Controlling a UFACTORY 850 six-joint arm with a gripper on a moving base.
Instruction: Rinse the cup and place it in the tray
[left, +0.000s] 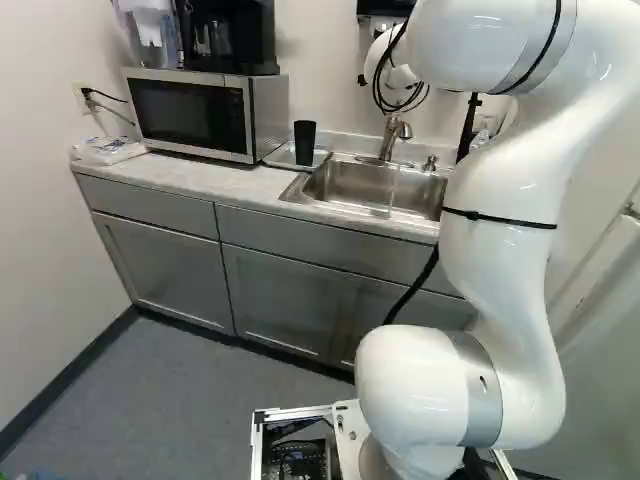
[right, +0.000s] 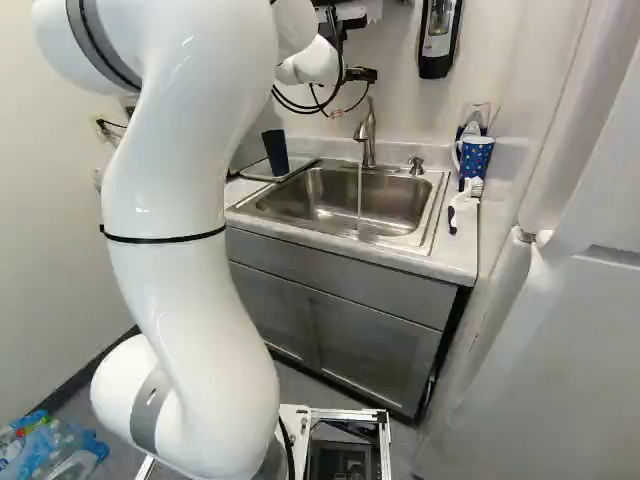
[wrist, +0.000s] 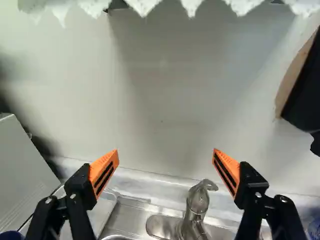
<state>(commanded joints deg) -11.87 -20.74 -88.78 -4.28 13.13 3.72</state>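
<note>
Right base view showed the cup (right: 276, 153) upright in the tray (right: 262, 178), faucet (right: 369, 137) running. My claw (right: 362, 74) gaped wide, empty.

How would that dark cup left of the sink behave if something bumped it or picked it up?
The dark cup could tip if nudged near its rim, as it stands upright and is clearly taller than wide. It is probably stiff, its sides looking straight and undented. With no handle showing, it might slip if wet, though I can't tell whether it is.
</note>
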